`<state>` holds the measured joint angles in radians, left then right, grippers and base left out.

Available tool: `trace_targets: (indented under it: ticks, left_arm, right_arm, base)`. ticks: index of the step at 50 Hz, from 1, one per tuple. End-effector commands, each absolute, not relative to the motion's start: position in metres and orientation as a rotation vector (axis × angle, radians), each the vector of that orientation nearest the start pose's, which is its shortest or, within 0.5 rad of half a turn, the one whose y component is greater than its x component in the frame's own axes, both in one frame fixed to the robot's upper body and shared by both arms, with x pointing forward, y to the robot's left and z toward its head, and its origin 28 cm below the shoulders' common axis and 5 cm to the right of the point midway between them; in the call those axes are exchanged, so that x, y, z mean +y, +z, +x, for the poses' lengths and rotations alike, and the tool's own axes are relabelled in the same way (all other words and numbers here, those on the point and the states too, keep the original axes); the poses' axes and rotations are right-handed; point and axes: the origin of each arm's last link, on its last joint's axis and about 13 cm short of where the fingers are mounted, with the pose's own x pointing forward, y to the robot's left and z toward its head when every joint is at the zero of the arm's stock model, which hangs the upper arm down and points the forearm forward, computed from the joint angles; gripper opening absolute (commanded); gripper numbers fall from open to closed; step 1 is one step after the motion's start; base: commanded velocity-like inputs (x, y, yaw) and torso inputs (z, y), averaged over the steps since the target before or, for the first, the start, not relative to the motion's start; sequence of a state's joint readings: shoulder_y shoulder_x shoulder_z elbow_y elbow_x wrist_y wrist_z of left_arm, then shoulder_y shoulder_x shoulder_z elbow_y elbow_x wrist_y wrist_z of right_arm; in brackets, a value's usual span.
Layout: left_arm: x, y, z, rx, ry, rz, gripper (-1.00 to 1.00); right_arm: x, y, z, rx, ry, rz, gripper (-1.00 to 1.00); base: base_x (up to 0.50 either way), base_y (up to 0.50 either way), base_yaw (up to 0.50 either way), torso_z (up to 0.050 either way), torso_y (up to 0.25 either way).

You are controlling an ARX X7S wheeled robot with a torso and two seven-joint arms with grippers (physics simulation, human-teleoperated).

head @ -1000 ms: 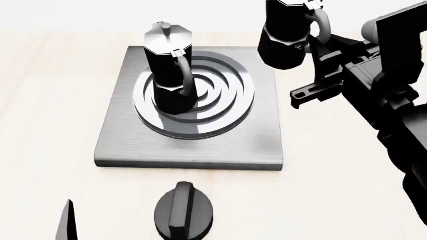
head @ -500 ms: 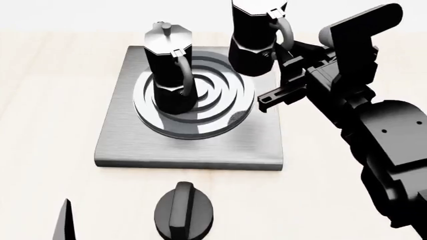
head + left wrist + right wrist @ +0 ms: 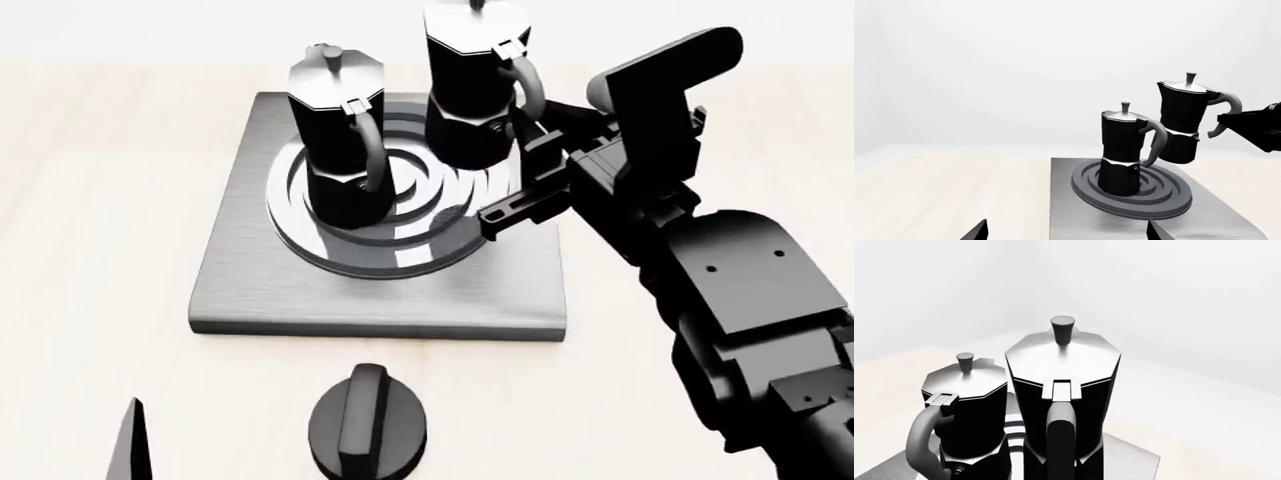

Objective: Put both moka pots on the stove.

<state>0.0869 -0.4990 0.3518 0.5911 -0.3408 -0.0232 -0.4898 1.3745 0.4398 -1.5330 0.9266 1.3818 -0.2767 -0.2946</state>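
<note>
One moka pot [image 3: 336, 135] stands upright on the burner [image 3: 400, 215] of the stove [image 3: 380, 290], a little toward the stove's left edge, and the second moka pot [image 3: 470, 85] is in the air over the burner's right side, toward the stove's far right corner. The left wrist view shows clear daylight under its base, so it is not down yet. The right claw [image 3: 534, 160] comes in from the stove's right edge and pinches that pot by its looped handle, the pot hanging just ahead of the fingertips, upright, handle facing the arm. The two pots sit close side by side, apart but not by much. To land this well, I'd say lower it straight down and keep it level, holding it toward the right edge so its body doesn't knock the standing pot, and only let go once the base sits flat on the rings. The left claw [image 3: 1064, 231] shows in the head view only as one dark tip at the bottom left, away from the stove; the left wrist view shows it is spread.
</note>
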Motion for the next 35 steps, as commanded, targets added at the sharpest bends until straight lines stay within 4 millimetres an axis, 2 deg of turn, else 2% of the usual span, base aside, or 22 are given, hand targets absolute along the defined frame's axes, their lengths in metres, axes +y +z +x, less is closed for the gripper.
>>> trace_targets:
  ticks: [1, 35]
  left_arm:
    - [0.209, 0.102, 0.166, -0.283, -0.064, -0.04, 1.0]
    - [0.209, 0.1, 0.167, -0.281, -0.066, -0.04, 1.0]
  right_arm:
    - [-0.159, 0.204, 0.42, -0.133, 0.526, -0.114, -1.0]
    - [-0.149, 0.173, 0.425, -0.092, 0.539, -0.087, -1.0]
  base:
    - [0.0, 0.0, 0.0, 0.0, 0.0]
    - [0.0, 0.0, 0.0, 0.0, 0.001]
